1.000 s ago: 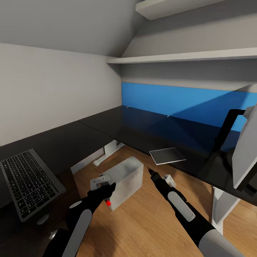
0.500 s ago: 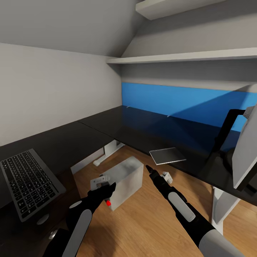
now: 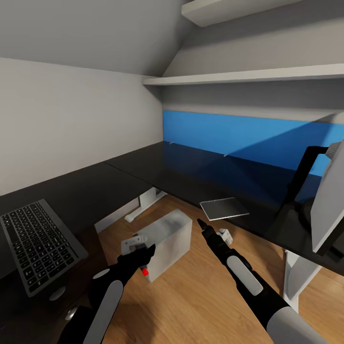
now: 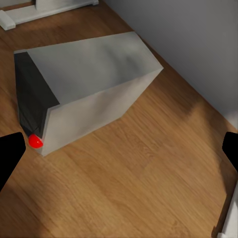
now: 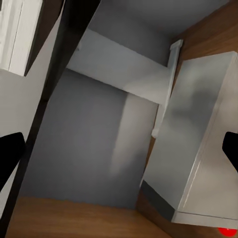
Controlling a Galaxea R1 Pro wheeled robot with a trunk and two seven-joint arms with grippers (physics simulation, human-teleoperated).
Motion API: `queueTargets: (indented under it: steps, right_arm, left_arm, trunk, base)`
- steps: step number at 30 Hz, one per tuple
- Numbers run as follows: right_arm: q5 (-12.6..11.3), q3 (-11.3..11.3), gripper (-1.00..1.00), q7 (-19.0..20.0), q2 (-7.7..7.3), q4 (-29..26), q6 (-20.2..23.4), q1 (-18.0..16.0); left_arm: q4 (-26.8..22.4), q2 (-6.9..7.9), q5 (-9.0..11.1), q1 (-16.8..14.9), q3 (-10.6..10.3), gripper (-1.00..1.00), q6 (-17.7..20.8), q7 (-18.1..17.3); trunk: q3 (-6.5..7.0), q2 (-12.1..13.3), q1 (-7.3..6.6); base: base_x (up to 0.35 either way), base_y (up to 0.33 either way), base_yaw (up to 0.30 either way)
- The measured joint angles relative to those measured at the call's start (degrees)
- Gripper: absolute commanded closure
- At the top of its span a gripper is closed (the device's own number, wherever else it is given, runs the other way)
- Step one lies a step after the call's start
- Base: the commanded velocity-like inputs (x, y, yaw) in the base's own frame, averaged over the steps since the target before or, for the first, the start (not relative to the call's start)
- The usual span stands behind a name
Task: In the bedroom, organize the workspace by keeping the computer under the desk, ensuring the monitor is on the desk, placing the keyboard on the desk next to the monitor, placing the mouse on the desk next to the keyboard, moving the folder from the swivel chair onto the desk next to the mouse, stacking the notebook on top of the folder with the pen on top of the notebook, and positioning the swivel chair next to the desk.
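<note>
While the computer [image 3: 167, 243] stands on the wood floor [image 3: 191, 296] just in front of the desk [image 3: 200, 177], not under its black top, both arms reach down toward it. Its darker front panel with the red light [image 4: 34, 141] faces the left gripper [image 3: 138, 248], which hangs just beside that lower front corner with its fingers spread wide apart, nothing between them; it has not shifted over the last second. The right gripper [image 3: 203, 224] hovers at the case's other side, fingers likewise parted and empty. Compared with a second ago, its arm has edged slightly toward the tower and a little up; the case itself has not moved. Beyond it, the notebook [image 3: 223, 209] lies flat near the desk's front edge. The monitor [image 3: 329, 200] stands at the desk's right end, and the keyboard [image 3: 38, 243] rests on the black cabinet [image 3: 91, 191] at the left.
</note>
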Motion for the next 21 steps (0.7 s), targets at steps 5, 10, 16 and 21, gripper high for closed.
queueTargets:
  steps: [5, 10, 16, 21]
  right_arm:
    - [0.10, 0.02, -1.00, 0.05, 0.10, -0.08, -0.14, 0.00]
    - [0.11, 0.10, -1.00, 0.06, 0.23, -0.10, -0.19, 0.00]
    - [0.09, 0.12, -1.00, -0.01, 0.41, -0.11, -0.19, 0.00]
    - [0.10, 0.18, -1.00, -0.08, 0.44, -0.11, -0.27, 0.00]
  left_arm:
    - [0.00, 0.00, 0.00, 0.00, 0.00, -1.00, -0.01, 0.00]
    - [0.00, 0.00, 0.00, 0.00, 0.00, -1.00, -0.05, 0.00]
    - [0.08, 0.00, -0.05, 0.00, 0.00, -1.00, -0.05, 0.00]
    - [0.09, 0.00, -0.02, 0.00, 0.00, -1.00, -0.04, 0.00]
  trunk:
    - [0.00, 0.00, 0.00]
    - [0.00, 0.00, 0.00]
    - [0.90, 2.01, -1.10]
    - [0.90, 2.01, -1.10]
  base:
    - [0.000, 0.000, 0.000]
    - [0.000, 0.000, 0.000]
    - [0.000, 0.000, 0.000]
    - [0.000, 0.000, 0.000]
